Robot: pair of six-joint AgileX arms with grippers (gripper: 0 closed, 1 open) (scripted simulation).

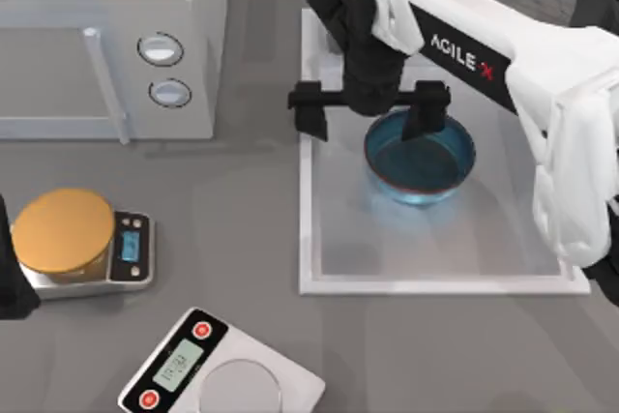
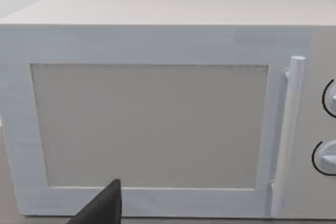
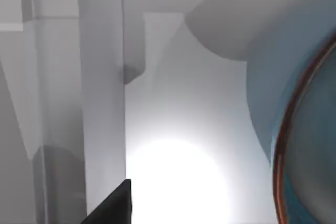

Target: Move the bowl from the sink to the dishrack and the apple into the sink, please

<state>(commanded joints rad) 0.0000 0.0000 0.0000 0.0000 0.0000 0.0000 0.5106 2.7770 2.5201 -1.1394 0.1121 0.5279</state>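
bowl [image 1: 420,159] sits inside the sink [image 1: 329,239], directly under the right claw [image 1: 368,115], which is spread wide: one finger hangs over the bowl's near rim, the other is out past the sink's left wall, so the span looks far wider than a rim grip needs. in the right wrist view the bowl [image 3: 310,129] shows as a blue wall with its reddish rim close beside the claw, and the white sink wall [image 3: 100,77] rises just on the other side. the main risk, as i judge it, is that the outer finger catches the sink wall on the way down, or that the inner finger pushes the rim and skates the bowl across the smooth basin instead of pinching it; a thin rim grip could also tip the bowl on lifting. no apple or dishrack can be made out. the grey counter [image 1: 251,229] beyond the claw is crowded: a microwave [image 1: 106,36] just past the sink, an orange-topped scale [image 1: 82,244] and a white scale [image 1: 218,369] farther off. the left arm is parked at the counter's left edge, facing the microwave [image 2: 157,119]; whether its claw is spread or closed i cannot tell
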